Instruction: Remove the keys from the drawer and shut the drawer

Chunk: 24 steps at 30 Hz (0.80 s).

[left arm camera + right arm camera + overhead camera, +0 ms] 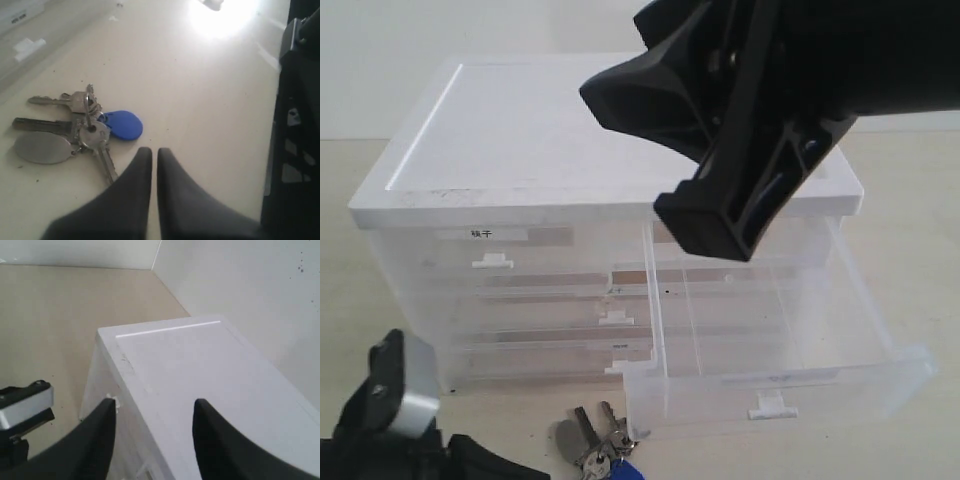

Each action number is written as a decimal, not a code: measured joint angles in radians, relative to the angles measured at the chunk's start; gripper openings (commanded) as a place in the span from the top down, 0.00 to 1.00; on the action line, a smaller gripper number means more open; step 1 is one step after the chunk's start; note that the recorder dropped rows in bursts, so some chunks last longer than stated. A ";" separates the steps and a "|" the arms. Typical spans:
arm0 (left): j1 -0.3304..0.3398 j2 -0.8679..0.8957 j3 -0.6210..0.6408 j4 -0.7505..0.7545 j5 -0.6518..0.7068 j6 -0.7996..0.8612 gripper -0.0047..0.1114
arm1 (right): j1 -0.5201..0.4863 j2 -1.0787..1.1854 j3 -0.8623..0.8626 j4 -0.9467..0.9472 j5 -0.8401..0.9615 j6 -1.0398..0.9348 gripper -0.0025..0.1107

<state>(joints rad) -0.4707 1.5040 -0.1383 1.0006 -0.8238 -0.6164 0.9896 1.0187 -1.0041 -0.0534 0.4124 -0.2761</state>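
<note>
The drawer cabinet (570, 130) stands on the pale table (910, 200); it has a flat white top and translucent drawers. The drawer (790, 385), the half-width one in the cabinet's top row on the exterior view's right, is pulled well out of the cabinet's front. Its small white tab handle (770, 405) faces forward, and nothing shows inside it. The other half-width drawer (495, 260) in the cabinet's top row, which bears a white label (485, 233), sits flush and shut, as do the full-width drawers below it.

The keys (82, 130) are out of the cabinet. They lie flat on the table just before its front, near the pulled-out drawer's left front corner. The bunch spreads several grey keys, an oval grey metal tag (42, 148) and a blue teardrop fob (122, 125) from one ring.

The left tool (151, 152) hangs low over the table in front of the cabinet, just beside the keys and apart from them. Its two dark fingers (135, 175) are clenched to a hairline gap and grasp nothing.

The right tool (154, 407) hovers above the cabinet's white top, near its front edge. It is released: its fingers (102, 430) stand partly open with only the cabinet's top showing between them. In the exterior view the right arm (770, 100) looms black over the cabinet's right half.
</note>
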 measured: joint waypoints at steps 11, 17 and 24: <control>-0.207 0.120 -0.164 -0.191 0.319 0.017 0.92 | 0.000 0.000 0.000 0.000 0.013 0.000 0.60; -0.242 0.203 -0.205 -0.229 0.351 0.023 0.92 | 0.000 0.000 0.000 0.000 0.019 0.000 0.60; -0.247 0.214 -0.214 -0.381 0.367 0.133 0.92 | 0.000 0.000 0.000 0.000 0.021 0.000 0.60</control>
<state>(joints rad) -0.7175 1.7179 -0.3525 0.6198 -0.4571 -0.4832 0.9896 1.0187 -1.0041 -0.0534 0.4336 -0.2761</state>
